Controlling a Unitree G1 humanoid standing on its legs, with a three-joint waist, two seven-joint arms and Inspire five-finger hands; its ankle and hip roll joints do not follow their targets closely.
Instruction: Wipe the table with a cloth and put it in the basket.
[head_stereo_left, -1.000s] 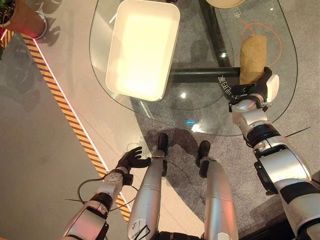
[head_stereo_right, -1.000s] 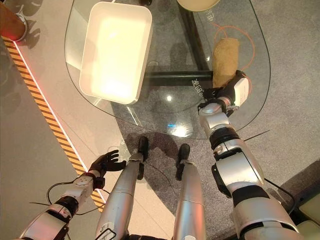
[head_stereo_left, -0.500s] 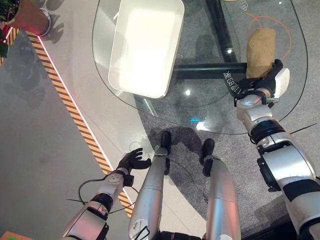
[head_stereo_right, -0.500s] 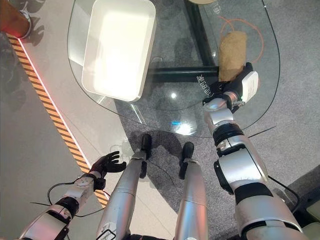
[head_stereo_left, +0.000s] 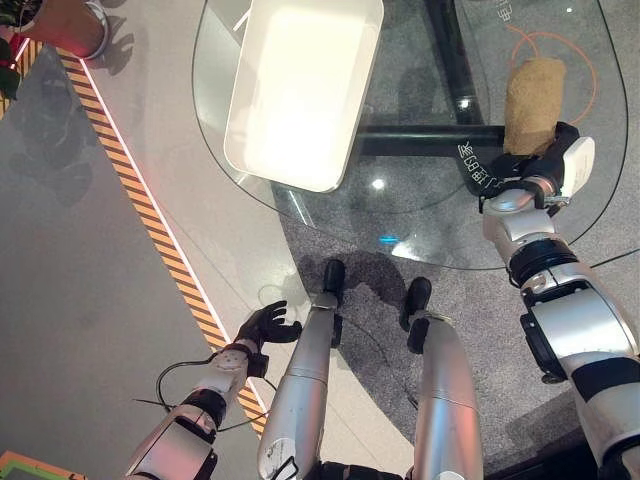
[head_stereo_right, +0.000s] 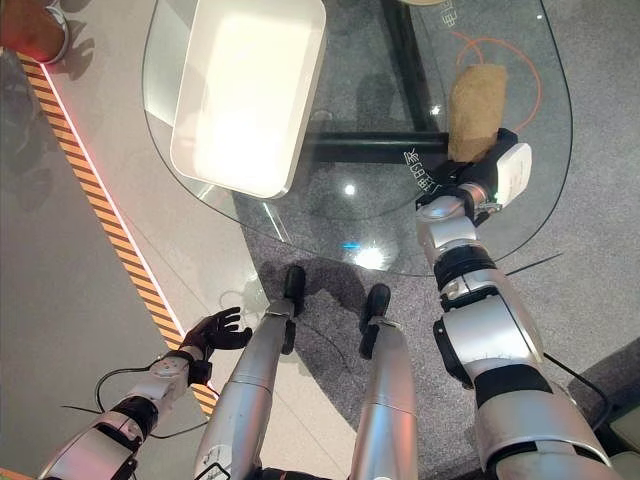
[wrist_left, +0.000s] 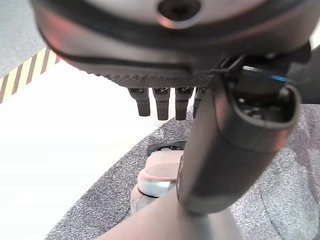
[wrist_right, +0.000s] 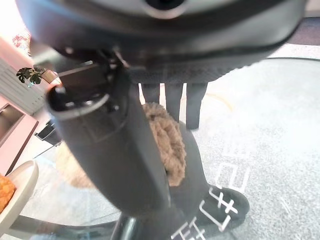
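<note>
Since the earlier frames, both head views are showing the whole scene slid, so the camera has moved; the right hand (head_stereo_left: 545, 168) is still sitting at the near end of the tan cloth (head_stereo_left: 533, 90), as before. Going left to right: an orange-and-black striped floor line (head_stereo_left: 150, 215) is running diagonally across the floor. Beside it, the left hand (head_stereo_left: 268, 325) is hanging low off the table, its fingers relaxed and spread, holding nothing. On the round glass table (head_stereo_left: 420, 235), the white rectangular basket (head_stereo_left: 303, 88) is standing on the left part. Well apart from it, the cloth is lying on the glass near the right edge, and the right hand is just starting to close its thumb and fingers around its near end.
</note>
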